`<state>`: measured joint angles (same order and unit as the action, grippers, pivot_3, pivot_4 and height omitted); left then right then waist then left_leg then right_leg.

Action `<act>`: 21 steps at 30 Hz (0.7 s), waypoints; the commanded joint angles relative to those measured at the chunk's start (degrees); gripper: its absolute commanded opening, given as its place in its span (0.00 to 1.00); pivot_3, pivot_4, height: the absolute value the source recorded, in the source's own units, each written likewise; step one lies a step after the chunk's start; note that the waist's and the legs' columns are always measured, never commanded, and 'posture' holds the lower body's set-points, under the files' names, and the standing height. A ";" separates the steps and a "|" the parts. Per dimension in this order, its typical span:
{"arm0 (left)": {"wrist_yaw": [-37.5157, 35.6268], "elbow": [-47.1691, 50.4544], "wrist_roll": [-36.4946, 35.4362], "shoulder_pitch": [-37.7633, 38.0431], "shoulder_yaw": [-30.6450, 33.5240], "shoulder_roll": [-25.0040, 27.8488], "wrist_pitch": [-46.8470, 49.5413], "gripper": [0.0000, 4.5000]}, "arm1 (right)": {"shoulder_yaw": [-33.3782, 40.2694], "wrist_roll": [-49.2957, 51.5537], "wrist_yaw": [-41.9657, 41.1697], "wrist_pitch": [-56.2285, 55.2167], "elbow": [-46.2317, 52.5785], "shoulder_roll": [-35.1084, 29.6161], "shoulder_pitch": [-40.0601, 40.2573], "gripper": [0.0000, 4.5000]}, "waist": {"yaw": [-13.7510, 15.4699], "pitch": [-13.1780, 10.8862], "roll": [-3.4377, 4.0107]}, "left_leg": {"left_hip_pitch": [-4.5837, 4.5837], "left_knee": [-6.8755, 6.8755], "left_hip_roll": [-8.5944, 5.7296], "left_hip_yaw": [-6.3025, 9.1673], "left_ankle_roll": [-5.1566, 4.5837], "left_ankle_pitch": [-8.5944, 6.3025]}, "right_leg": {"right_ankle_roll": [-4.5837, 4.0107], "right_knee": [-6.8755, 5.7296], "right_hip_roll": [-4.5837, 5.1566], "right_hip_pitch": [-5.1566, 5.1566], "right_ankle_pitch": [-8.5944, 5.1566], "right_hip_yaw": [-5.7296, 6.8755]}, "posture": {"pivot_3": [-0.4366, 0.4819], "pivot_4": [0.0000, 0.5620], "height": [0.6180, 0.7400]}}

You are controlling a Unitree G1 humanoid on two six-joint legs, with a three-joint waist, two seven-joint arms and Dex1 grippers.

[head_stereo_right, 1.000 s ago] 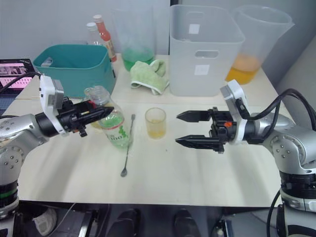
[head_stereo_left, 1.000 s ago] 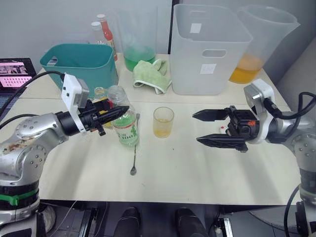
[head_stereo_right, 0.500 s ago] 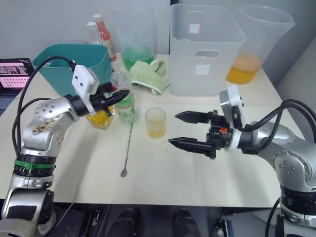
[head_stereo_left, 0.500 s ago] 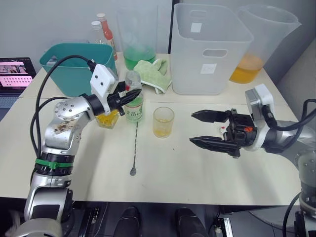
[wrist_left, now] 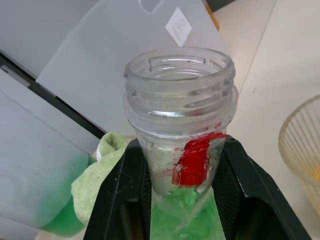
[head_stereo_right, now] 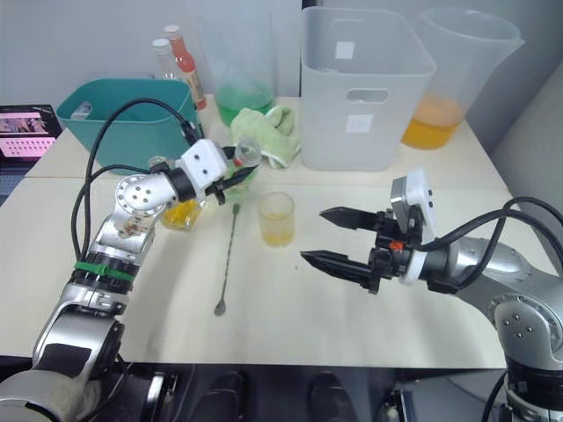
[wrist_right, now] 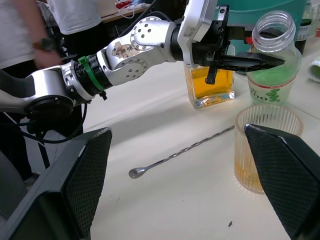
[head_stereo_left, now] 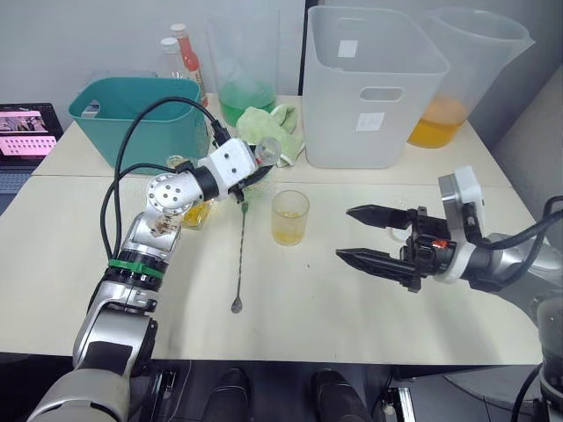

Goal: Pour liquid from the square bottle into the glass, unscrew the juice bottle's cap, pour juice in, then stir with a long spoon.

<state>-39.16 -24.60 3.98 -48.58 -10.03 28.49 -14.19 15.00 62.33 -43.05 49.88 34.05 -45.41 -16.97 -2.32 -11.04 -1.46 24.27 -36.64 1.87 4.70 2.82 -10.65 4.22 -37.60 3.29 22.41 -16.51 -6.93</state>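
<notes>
**Uncapped juice bottle tilted beside the glass**

While I watch, the cream table (head_stereo_left: 352, 308) carries a white bin (head_stereo_left: 374, 88). My left gripper (wrist_left: 175, 200) clamps the slim greenish plastic juice bottle (wrist_left: 182, 145), label unreadable, beside the small clear glass (head_stereo_left: 290, 217). My right gripper (head_stereo_left: 369, 236) is spread, empty.

Clear plastic juice bottle (wrist_left: 180, 130)

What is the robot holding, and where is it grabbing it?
The left gripper holds the juice bottle by its neck, just under the open mouth. The right gripper is open, holding nothing.
</notes>
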 commanded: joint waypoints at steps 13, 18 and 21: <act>10.80 -9.75 11.61 -4.87 -1.43 0.29 -21.22 0.28 | 0.73 -0.46 2.10 -5.08 3.06 0.78 3.32 0.99 | 0.07 0.00 0.00 | -0.01 -0.01 -0.02 0.01 0.00 0.00 | 0.02 -0.03 0.01 -0.01 0.01 0.01 | 0.48 0.27 1.00; 12.39 -12.77 15.13 -5.92 -2.62 1.92 -26.00 0.28 | 0.50 -0.75 2.35 -5.61 2.93 0.77 3.50 0.99 | -0.03 0.00 0.00 | -0.01 -0.01 -0.02 0.01 0.00 0.00 | 0.02 -0.05 0.01 -0.01 0.01 0.01 | 0.48 0.27 1.00; 13.80 -13.97 17.34 -6.36 -3.36 2.33 -27.51 0.28 | 0.03 -1.13 2.77 -6.00 3.15 1.13 3.87 0.99 | -0.01 0.00 -0.01 | -0.02 -0.01 -0.02 0.01 0.00 0.00 | 0.02 -0.05 0.01 -0.01 0.01 0.00 | 0.48 0.27 1.00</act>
<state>-27.62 -39.66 20.50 -52.16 -13.74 30.14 -39.62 14.38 61.30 -40.62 45.55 35.52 -44.59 -13.14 -2.33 -11.04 -1.46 24.25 -36.65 1.84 4.71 2.81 -10.65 4.24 -37.65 3.30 22.40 -16.51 -6.92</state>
